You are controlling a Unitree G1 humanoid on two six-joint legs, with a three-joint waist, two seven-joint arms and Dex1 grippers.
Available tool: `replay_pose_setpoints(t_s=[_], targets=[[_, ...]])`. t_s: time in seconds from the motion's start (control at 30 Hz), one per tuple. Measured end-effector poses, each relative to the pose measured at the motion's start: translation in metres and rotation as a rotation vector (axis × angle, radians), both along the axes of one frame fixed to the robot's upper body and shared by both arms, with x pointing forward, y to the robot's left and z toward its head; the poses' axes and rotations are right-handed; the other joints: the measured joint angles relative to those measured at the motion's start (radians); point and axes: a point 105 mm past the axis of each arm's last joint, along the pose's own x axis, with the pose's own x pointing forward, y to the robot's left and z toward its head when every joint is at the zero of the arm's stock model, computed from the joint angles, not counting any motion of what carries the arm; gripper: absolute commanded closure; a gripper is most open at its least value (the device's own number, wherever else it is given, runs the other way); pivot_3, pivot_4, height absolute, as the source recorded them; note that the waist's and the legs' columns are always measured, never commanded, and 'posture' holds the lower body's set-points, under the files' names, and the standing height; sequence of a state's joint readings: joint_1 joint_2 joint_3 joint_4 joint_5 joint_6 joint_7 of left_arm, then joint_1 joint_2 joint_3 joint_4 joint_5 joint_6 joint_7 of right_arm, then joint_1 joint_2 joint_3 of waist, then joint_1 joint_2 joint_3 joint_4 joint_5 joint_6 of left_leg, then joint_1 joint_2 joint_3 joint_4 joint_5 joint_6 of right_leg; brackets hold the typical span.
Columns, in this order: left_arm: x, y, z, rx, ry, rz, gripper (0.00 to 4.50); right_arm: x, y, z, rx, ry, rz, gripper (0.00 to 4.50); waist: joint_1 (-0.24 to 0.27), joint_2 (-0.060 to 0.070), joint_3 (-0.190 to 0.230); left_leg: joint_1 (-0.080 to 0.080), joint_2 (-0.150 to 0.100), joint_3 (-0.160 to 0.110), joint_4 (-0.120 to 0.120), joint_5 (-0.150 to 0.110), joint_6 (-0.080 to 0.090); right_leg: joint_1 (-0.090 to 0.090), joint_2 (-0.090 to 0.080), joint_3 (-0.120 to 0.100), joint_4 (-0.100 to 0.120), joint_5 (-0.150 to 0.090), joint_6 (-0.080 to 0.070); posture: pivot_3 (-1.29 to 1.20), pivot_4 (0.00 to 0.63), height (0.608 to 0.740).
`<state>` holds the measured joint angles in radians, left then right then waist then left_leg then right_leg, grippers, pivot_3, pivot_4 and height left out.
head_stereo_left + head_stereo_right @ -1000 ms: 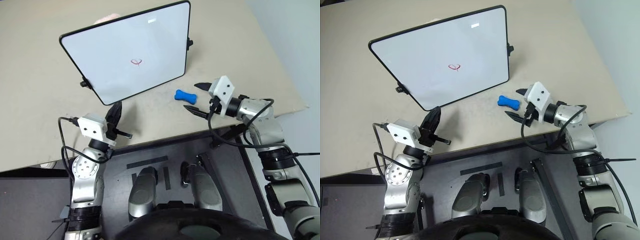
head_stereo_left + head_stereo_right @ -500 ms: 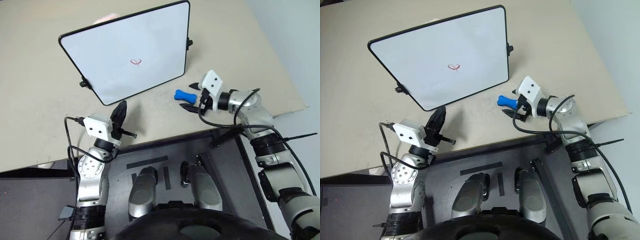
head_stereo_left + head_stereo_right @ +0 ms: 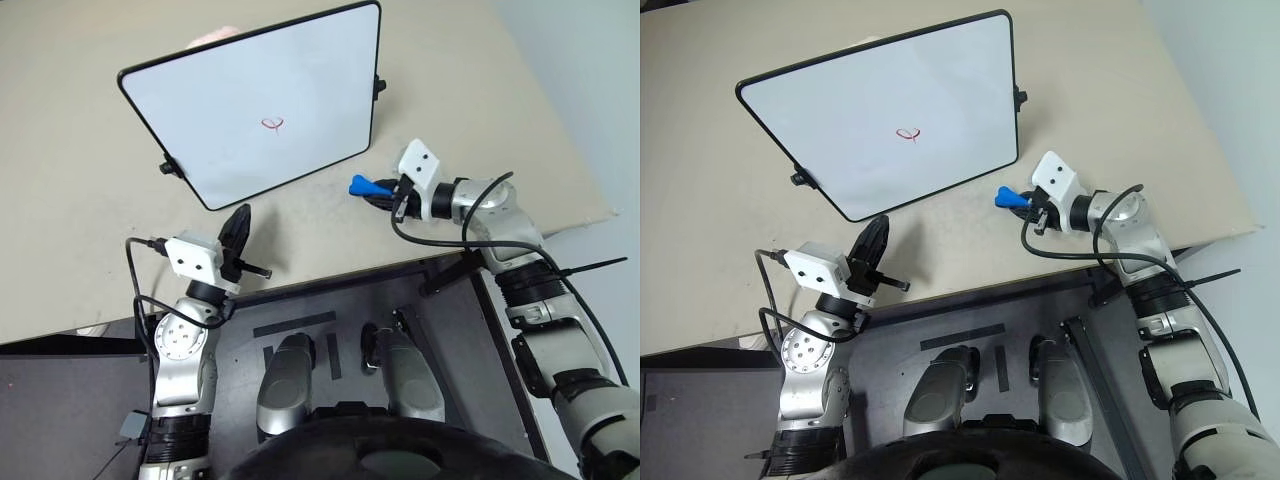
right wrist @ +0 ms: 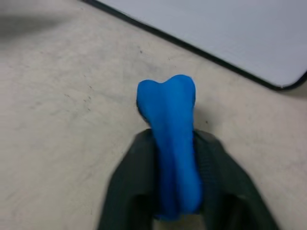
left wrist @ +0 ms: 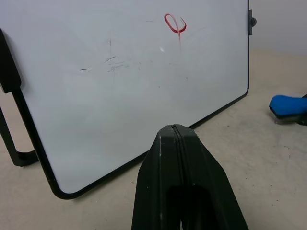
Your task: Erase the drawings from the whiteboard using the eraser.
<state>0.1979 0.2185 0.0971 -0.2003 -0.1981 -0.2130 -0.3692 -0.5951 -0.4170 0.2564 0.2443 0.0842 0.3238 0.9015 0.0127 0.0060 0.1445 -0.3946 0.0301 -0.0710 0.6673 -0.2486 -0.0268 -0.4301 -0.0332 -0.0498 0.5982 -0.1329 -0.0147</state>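
The whiteboard [image 3: 220, 100] stands tilted at the back of the table, with the drawings, one tiny red scribble [image 3: 272, 124], near its middle. The blue bone-shaped eraser [image 3: 362, 185] lies just off the board's near right corner. My right gripper [image 3: 385, 193] is shut on it, and the eraser's free end [image 4: 168, 100] sticks out past the black fingers [image 4: 129, 187]. My left gripper [image 3: 240, 222] is shut and empty, hovering in front of the board's near left corner. From the left wrist, its tips [image 5: 176, 132] point at the board [image 5: 96, 96], with the scribble [image 5: 175, 24] and the eraser [image 5: 287, 105] beyond.
The beige table [image 3: 80, 220] ends just behind my grippers and slants off at the right. Small black knobs [image 3: 168, 168] stick out from the board's sides. Something pale pink [image 3: 210, 37] peeks over the board's far edge.
My right gripper moved forward and left onto the eraser and closed on it. The left arm stayed where it was.
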Motion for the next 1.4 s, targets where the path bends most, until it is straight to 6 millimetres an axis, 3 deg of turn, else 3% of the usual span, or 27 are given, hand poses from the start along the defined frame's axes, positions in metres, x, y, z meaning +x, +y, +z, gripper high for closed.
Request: replay_pose_setpoints(t_s=[0.23, 0.4, 0.5, 0.67, 0.8, 0.97, 1.13, 1.4], targets=[[0.002, 0.000, 0.001, 0.000, -0.006, -0.001, 4.50, -0.001, 0.007, 0.021, -0.039, -0.184, 0.068, 3.99, 0.000, 0.000, 0.000, 0.000, 0.000, 0.000, 0.000, 0.000, 0.000, 0.000, 0.000, 0.000, 0.000, 0.001, -0.001, 0.00, 0.150, 0.740], [0.004, -0.002, 0.004, 0.000, -0.017, -0.011, 4.50, 0.012, 0.043, 0.073, -0.077, -0.507, 0.164, 3.99, -0.011, 0.000, 0.000, 0.001, 0.001, 0.000, 0.000, 0.000, -0.001, -0.003, 0.000, 0.000, 0.001, 0.003, -0.005, 0.00, 0.150, 0.740], [0.005, -0.002, 0.003, 0.000, -0.011, -0.012, 4.50, 0.023, 0.061, 0.090, -0.113, -0.657, 0.189, 3.99, -0.010, 0.001, 0.000, 0.001, 0.001, -0.001, 0.000, 0.000, -0.001, -0.003, 0.000, 0.000, 0.002, 0.004, -0.006, 0.00, 0.150, 0.740], [0.008, -0.003, 0.004, 0.001, -0.018, -0.019, 4.50, 0.027, 0.089, 0.099, -0.158, -0.829, 0.260, 3.99, -0.005, 0.001, 0.001, -0.006, 0.001, -0.001, 0.000, 0.000, -0.001, -0.009, -0.001, 0.000, 0.003, 0.004, -0.006, 0.00, 0.150, 0.740], [0.007, -0.002, 0.003, 0.000, -0.016, -0.014, 4.50, 0.022, 0.105, 0.092, -0.170, -0.902, 0.313, 3.99, -0.003, 0.001, 0.000, -0.007, 0.001, 0.000, 0.000, -0.003, -0.003, -0.011, -0.002, -0.001, 0.003, 0.004, -0.007, 0.00, 0.150, 0.740], [0.006, -0.001, 0.003, 0.000, -0.017, -0.006, 4.50, 0.020, 0.113, 0.074, -0.208, -0.927, 0.349, 3.99, -0.003, 0.001, 0.000, -0.006, 0.001, 0.000, 0.001, -0.005, -0.005, -0.013, -0.002, -0.002, 0.006, 0.004, -0.010, 0.00, 0.150, 0.740], [0.006, -0.001, 0.003, 0.000, -0.018, -0.005, 4.50, 0.021, 0.114, 0.068, -0.223, -0.938, 0.346, 3.99, -0.004, 0.001, 0.000, -0.006, 0.001, 0.000, 0.001, -0.006, -0.008, -0.013, -0.002, -0.002, 0.009, 0.005, -0.011, 0.00, 0.150, 0.740], [0.006, -0.002, 0.003, 0.000, -0.019, -0.006, 4.50, 0.030, 0.115, 0.101, -0.209, -1.018, 0.288, 3.99, -0.006, 0.001, 0.001, -0.005, 0.001, 0.000, 0.001, -0.005, -0.008, -0.014, -0.003, -0.002, 0.011, 0.006, -0.013, 0.00, 0.150, 0.740]])
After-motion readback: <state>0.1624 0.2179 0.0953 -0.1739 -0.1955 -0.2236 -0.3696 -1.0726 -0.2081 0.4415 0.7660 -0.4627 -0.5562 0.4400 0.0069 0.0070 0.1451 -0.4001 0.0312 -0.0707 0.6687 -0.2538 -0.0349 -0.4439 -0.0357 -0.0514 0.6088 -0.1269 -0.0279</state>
